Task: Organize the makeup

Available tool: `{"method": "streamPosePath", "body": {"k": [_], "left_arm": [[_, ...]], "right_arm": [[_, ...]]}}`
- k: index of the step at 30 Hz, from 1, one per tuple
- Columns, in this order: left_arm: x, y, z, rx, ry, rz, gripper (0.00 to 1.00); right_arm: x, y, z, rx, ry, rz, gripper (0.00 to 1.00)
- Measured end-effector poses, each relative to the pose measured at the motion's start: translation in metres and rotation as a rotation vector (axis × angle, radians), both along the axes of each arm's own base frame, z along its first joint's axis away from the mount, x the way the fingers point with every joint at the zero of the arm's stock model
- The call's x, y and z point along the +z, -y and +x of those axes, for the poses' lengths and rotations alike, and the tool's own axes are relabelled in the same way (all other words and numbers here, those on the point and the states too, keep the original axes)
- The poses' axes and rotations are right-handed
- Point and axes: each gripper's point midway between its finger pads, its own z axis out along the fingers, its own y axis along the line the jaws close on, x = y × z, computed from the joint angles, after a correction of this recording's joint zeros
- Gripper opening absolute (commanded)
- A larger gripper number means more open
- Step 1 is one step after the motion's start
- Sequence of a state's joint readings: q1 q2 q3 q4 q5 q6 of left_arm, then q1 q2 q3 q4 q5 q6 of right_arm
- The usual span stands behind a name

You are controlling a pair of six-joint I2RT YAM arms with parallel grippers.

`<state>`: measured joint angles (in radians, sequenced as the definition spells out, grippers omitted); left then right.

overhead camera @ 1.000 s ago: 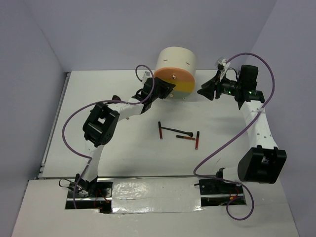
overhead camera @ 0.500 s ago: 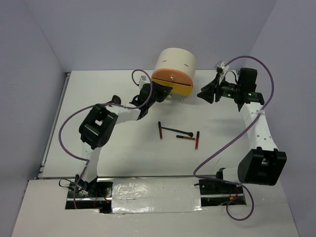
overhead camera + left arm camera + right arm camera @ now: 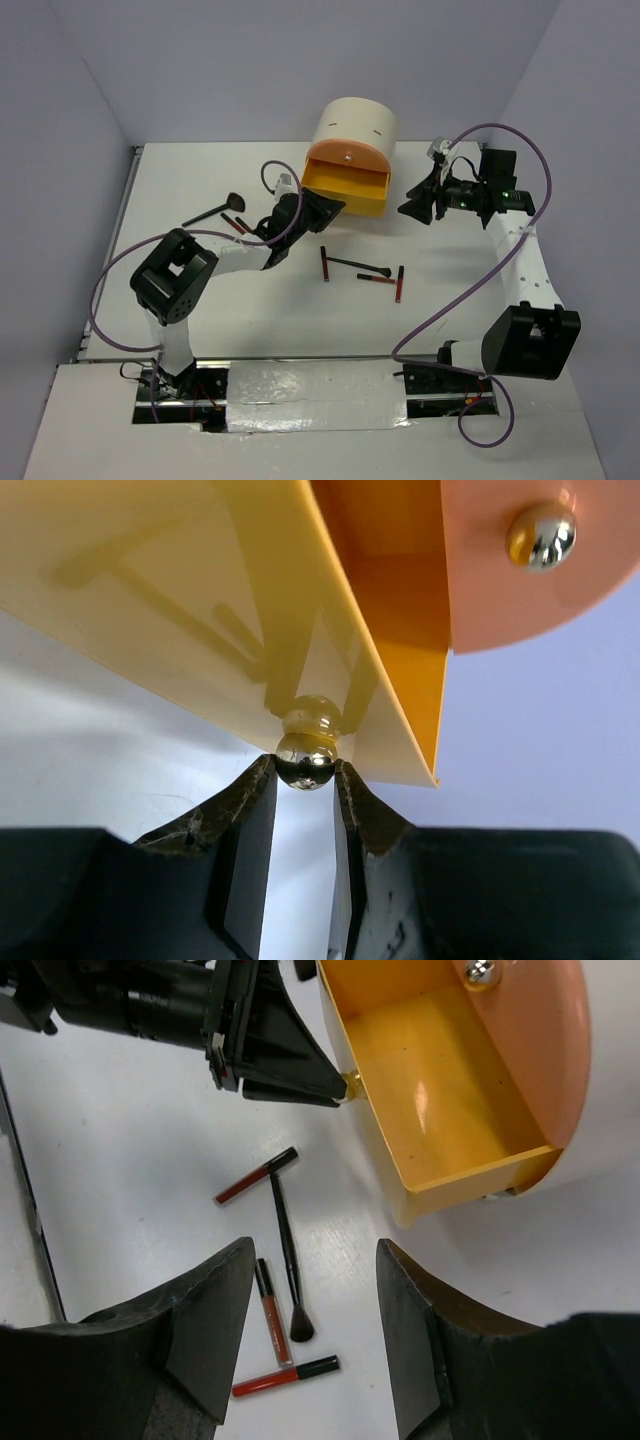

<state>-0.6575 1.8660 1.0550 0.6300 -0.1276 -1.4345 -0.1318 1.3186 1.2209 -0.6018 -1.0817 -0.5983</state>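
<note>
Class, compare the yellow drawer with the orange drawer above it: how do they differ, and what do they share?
The yellow drawer is pulled out, its visible inside empty; the orange drawer is shut. The left gripper pinches the yellow drawer's knob; the orange drawer's knob is free. Both have a shiny round knob.

White table, pale lavender walls on 3 sides, silver tape at near edge, even light
</note>
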Motion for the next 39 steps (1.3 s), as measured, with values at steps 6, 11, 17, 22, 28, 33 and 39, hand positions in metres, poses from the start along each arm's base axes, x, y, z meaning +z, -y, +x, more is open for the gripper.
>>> {"method": "streamPosePath", "body": {"k": [6,11,17,22,28,33,39], "left_arm": [[0.0,-0.004,-0.014,-0.016,0.01,0.027,0.63],[0.004,-0.004,-0.015,-0.023,0.027,0.034,0.75],[0.019,-0.01,-0.022,-0.039,0.068,0.093,0.78],[0.053,-0.025,-0.038,-0.047,0.148,0.203,0.78],[0.071,-0.069,-0.067,0.017,0.226,0.384,0.65],[0.04,-0.136,-0.097,0.124,0.178,0.643,0.15],[0.021,-0.212,-0.141,0.231,0.148,0.801,0.28]], "right_arm": [[-0.022,-0.009,-0.023,0.111,0.007,-0.081,0.7],[-0.048,-0.025,-0.046,0.223,0.002,-0.14,0.82],[-0.081,-0.045,-0.079,0.349,0.02,-0.228,1.0],[-0.094,-0.061,-0.102,0.45,0.076,-0.29,1.0],[-0.115,-0.085,-0.1,0.507,0.073,-0.376,0.75],[-0.144,-0.105,-0.08,0.421,0.01,-0.486,0.49],[-0.179,-0.117,-0.056,0.302,-0.099,-0.612,0.51]]}}
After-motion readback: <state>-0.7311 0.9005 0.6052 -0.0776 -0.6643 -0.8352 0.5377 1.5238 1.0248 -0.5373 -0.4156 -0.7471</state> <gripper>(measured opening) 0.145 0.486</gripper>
